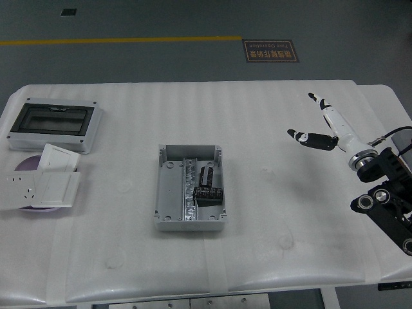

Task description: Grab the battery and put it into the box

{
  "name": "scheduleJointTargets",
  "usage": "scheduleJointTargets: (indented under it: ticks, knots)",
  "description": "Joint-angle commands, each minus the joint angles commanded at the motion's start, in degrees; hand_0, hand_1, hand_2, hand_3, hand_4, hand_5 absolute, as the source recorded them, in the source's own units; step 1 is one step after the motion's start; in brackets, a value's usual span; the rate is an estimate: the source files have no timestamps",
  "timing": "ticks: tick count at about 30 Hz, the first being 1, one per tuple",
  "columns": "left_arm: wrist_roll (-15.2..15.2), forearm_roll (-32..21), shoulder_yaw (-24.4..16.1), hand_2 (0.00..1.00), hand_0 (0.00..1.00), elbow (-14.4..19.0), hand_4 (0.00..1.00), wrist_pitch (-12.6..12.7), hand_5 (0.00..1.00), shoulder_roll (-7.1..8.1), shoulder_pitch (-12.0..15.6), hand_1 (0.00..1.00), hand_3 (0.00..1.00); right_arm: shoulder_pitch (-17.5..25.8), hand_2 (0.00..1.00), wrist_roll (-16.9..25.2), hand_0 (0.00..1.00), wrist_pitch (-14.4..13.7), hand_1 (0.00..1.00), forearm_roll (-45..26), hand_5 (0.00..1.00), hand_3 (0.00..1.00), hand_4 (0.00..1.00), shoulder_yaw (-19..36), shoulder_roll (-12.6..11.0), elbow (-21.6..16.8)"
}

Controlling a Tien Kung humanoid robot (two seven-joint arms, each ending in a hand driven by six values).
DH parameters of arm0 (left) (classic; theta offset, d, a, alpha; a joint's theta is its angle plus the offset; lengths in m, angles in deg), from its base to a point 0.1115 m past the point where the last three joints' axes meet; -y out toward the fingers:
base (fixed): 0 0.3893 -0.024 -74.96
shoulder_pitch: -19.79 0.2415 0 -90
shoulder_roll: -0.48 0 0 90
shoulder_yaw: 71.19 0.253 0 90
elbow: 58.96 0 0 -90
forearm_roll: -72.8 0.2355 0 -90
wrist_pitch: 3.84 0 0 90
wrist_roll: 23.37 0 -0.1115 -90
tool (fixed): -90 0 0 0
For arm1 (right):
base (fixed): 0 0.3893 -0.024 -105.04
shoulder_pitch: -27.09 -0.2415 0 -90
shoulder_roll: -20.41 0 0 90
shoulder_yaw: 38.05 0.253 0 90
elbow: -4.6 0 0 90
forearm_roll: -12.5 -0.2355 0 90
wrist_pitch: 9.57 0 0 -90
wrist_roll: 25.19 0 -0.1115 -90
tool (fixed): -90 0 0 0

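I find the battery (207, 177) lying inside the box (172, 193) at the centre of the surface (270, 244), on the box's right side just above a black block (208, 196). My right hand (320, 127) is out at three o'clock, well apart from the box, fingers spread and holding nothing. At nine o'clock sit a windowed cover (54, 124) and white switch plates (40, 183).
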Motion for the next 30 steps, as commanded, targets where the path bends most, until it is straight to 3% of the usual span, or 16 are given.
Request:
scheduleJointTargets:
  ticks: [9,11,30]
  knots:
    - [0.05,0.53,-0.31,0.571,0.652,0.00,0.620,-0.03,0.002,0.56,-0.21,0.653,0.591,2.26,0.998,1.65,0.998,-1.24,0.998,-2.02,0.404,0.998,0.885,6.11,0.22,0.69]
    - [0.06,0.51,-0.30,0.571,0.652,-0.01,0.620,-0.02,0.002,0.53,-0.22,0.653,0.592,2.47,0.961,1.65,0.998,-1.17,0.998,-2.12,0.402,0.998,0.882,6.43,0.28,0.90]
    - [-0.01,-1.31,0.40,0.578,0.652,-0.10,0.625,0.84,0.003,-0.66,0.91,0.654,0.599,3.39,0.967,2.74,0.998,-0.13,0.998,-5.99,0.405,0.998,0.883,7.42,0.25,0.31]
